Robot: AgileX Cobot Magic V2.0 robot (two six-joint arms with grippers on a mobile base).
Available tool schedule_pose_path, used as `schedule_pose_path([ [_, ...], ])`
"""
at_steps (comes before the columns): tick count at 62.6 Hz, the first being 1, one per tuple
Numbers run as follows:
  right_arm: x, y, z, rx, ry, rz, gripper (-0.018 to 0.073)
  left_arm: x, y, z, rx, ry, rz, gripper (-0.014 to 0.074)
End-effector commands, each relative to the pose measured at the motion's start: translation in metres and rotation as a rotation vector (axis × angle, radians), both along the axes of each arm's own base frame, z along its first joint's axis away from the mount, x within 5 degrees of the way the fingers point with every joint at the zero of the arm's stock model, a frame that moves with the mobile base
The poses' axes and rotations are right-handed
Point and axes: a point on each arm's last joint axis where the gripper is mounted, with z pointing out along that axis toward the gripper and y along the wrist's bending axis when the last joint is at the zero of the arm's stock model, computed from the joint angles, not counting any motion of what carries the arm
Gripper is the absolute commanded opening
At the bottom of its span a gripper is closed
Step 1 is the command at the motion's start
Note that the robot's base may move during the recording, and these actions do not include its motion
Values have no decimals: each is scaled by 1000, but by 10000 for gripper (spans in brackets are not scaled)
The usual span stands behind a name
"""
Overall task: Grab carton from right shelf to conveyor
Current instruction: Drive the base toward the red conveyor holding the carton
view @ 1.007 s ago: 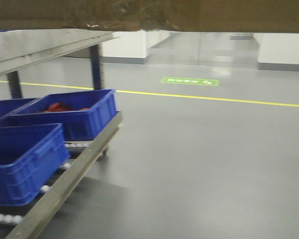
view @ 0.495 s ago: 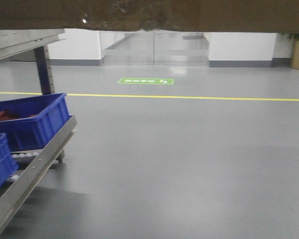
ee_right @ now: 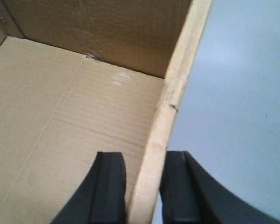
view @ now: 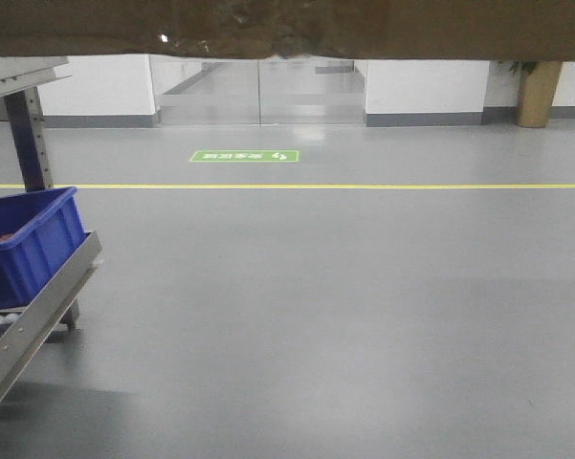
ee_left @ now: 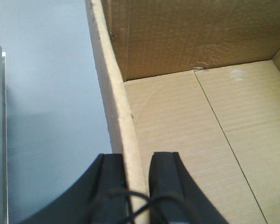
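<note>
Grips the left wall of the carton (ee_left: 186,140) with the left fingers (ee_left: 165,182): one black pad outside, one inside, closed down to the thickness of the cardboard. Pinches the opposite wall in the same way with the right fingers (ee_right: 109,186), one pad on either face and the rim of the wall upright between them. Holds the carton off the ground between both arms, high and close to the front camera, as a brown band right across the top strip of that view, with wrinkled clear tape along its lower edge. Shows in both wrist views an open inside with a bare corrugated bottom, a straight seam between the flaps, and grey floor (view: 364,316) beyond each held wall. Has the shelf (view: 33,306) at the far left of the front view, well apart from the carton, with a slanted steel rail, a grey perforated upright and a blue bin (view: 24,244) on the lower level. Faces a yellow line (view: 364,186), a green marking (view: 244,156), glass doors (view: 258,91) and a planter (view: 538,94) at the far right.
</note>
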Motion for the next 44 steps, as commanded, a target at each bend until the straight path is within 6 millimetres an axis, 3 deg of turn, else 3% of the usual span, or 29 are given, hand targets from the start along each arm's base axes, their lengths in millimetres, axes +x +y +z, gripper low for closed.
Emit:
schedule_pose_path([
  [1, -1, 2, 7, 26, -60, 22, -68, -6, -5, 8, -53, -46, -55, -16],
  [44, -1, 2, 7, 27, -62, 21, -68, -4, -2, 9, -27, -62, -36, -16],
])
